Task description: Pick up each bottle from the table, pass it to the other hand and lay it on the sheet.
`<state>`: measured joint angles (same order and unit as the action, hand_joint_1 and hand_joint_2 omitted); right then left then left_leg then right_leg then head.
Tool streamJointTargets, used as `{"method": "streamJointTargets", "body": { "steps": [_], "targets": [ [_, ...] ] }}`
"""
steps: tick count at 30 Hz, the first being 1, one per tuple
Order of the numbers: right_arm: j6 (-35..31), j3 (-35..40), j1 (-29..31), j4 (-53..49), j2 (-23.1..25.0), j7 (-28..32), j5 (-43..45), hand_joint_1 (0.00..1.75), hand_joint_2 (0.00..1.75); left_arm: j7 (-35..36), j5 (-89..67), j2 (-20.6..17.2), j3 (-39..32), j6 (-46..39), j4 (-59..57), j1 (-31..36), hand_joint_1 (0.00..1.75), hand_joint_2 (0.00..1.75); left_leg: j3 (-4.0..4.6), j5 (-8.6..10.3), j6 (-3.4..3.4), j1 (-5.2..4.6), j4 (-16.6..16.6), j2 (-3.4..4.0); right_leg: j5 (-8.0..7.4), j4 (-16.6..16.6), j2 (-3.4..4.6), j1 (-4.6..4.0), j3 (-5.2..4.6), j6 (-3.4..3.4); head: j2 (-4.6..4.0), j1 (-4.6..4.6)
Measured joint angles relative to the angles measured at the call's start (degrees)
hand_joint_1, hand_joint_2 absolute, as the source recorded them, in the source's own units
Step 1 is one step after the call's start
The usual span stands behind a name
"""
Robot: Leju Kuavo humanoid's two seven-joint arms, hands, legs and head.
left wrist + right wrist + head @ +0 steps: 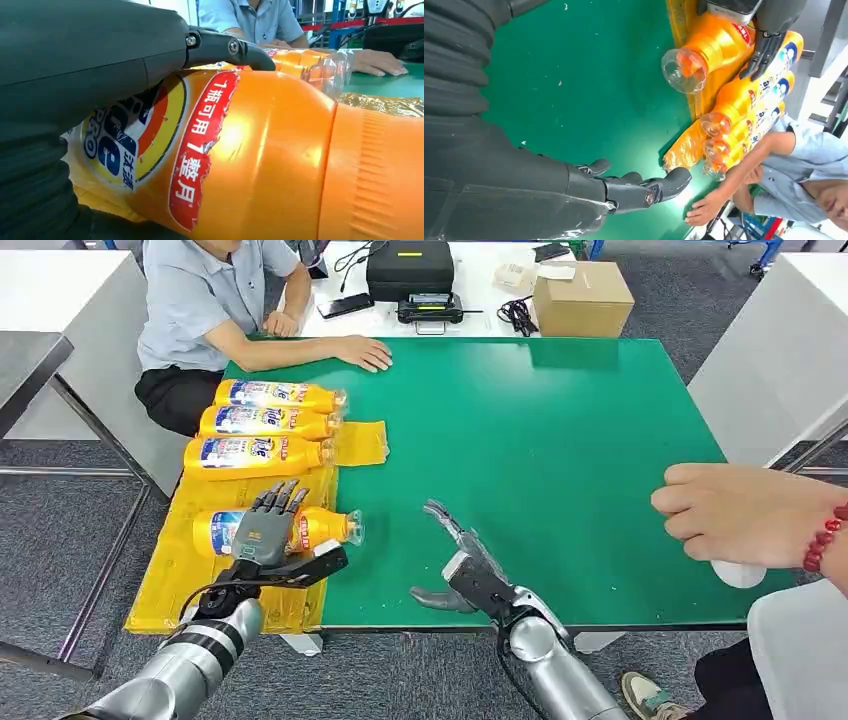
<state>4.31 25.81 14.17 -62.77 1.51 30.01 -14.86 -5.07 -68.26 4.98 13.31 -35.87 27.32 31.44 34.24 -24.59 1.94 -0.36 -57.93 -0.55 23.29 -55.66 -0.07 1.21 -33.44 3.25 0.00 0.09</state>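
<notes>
Your left hand (268, 530) is covering the middle of the nearest bottle (325, 528), hiding its label. The picture's edge is cutting off a person's hand (745, 515), which is concealing a white object (740, 574).

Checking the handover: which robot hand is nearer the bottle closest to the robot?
Left. The left hand rests on that bottle; the right hand hovers apart over the green table.

Wide bare stretch of green-topped bench (540, 440) across the frame's centre, open for passage. Left side is crowded: four orange plastic bottles (262, 425) lie in a row on the crinkled yellow sheet (175, 575). A person's forearm (300, 352) rests along the upper edge; another person's fist (740, 515) intrudes at right.
</notes>
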Motion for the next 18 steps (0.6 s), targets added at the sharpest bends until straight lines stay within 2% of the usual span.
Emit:
{"method": "streamJointTargets", "body": {
  "steps": [1, 4, 7, 8, 9, 10, 11, 12, 13, 18],
  "targets": [
    [0.0, 0.0, 0.0, 0.0, 0.0, 0.0, 0.0, 0.00, 1.75, 0.1, -0.2, 0.0, 0.0, 0.3, -0.2, 0.1, 0.03, 1.75, -0.02, 0.00, 0.00, 0.00, 0.0, 0.00, 0.00, 0.0, 0.00, 0.00, 0.01, 0.00, 0.00, 0.00],
    [0.1, -0.2, -0.1, 0.1, 0.0, 0.0, 0.1, 0.00, 1.75, 1.7, -0.7, 0.1, 0.2, 3.0, -0.4, 0.7, 0.09, 1.75, -0.12, 0.00, 0.00, 0.00, 0.0, -0.04, 0.00, 0.0, -0.02, 0.01, 0.15, 0.00, 0.00, 0.00],
    [0.2, -0.8, -0.1, 0.4, 0.0, 0.0, 0.2, 0.00, 1.75, 2.5, -1.2, 0.1, 0.9, 5.2, -0.7, 1.4, 0.80, 1.75, -0.26, -0.02, 0.00, -0.01, 0.0, -0.05, 0.01, 0.0, -0.03, 0.01, 0.31, 0.00, 0.00, 0.00],
    [0.3, -1.1, -0.1, 0.5, 0.0, 0.0, 0.4, 0.00, 1.75, 2.6, -1.3, 0.1, 1.0, 6.1, -0.8, 1.7, 0.80, 1.75, -0.29, -0.02, 0.00, -0.01, 0.0, -0.05, 0.01, 0.0, -0.03, 0.01, 0.33, 0.00, 0.00, 0.00],
    [0.3, -1.4, -0.1, 0.6, 0.0, 0.0, 0.4, 0.00, 1.75, 2.6, -1.5, 0.1, 1.1, 6.8, -1.0, 1.9, 0.61, 1.75, -0.31, -0.02, 0.00, -0.01, 0.0, -0.05, 0.01, 0.0, -0.03, 0.01, 0.34, -0.01, 0.00, 0.00],
    [0.4, -1.6, -0.1, 0.7, -0.1, 0.0, 0.4, 0.00, 1.75, 2.5, -1.9, 0.0, 1.3, 7.5, -1.1, 2.0, 0.30, 1.75, -0.33, -0.02, 0.00, -0.01, 0.0, -0.06, 0.01, 0.0, -0.03, 0.01, 0.36, -0.01, 0.00, 0.00],
    [0.5, -1.7, -0.1, 0.8, -0.1, 0.0, 0.5, 0.00, 1.75, 2.5, -1.9, 0.0, 1.5, 8.2, -1.1, 2.2, 0.30, 1.75, -0.35, -0.02, 0.00, -0.01, 0.0, -0.06, 0.01, 0.0, -0.03, 0.01, 0.39, -0.01, 0.00, 0.00],
    [0.5, -2.0, -0.2, 0.9, -0.1, 0.0, 0.5, 0.00, 1.75, 2.5, -1.9, 0.0, 1.6, 9.1, -1.2, 2.4, 0.05, 1.75, -0.37, -0.01, 0.00, -0.01, 0.0, -0.06, 0.01, 0.0, -0.03, 0.01, 0.41, 0.00, 0.00, 0.00],
    [0.7, -2.4, -0.2, 1.0, -0.1, 0.1, 0.5, 0.00, 1.75, 2.6, -1.9, 0.0, 1.7, 9.8, -1.3, 2.7, 0.00, 1.75, -0.40, -0.01, 0.00, -0.01, 0.0, -0.06, 0.01, 0.0, -0.03, 0.01, 0.45, 0.00, 0.00, -0.02],
    [1.2, -3.5, -0.2, 1.7, -0.3, 0.5, 0.3, 0.00, 1.75, 3.0, -1.9, 0.0, 2.5, 11.4, -1.7, 3.5, 0.00, 1.75, -0.50, 0.00, 0.00, -0.01, 0.0, -0.07, 0.01, 0.0, -0.03, 0.01, 0.56, 0.00, 0.00, 0.02]
  ]
}}
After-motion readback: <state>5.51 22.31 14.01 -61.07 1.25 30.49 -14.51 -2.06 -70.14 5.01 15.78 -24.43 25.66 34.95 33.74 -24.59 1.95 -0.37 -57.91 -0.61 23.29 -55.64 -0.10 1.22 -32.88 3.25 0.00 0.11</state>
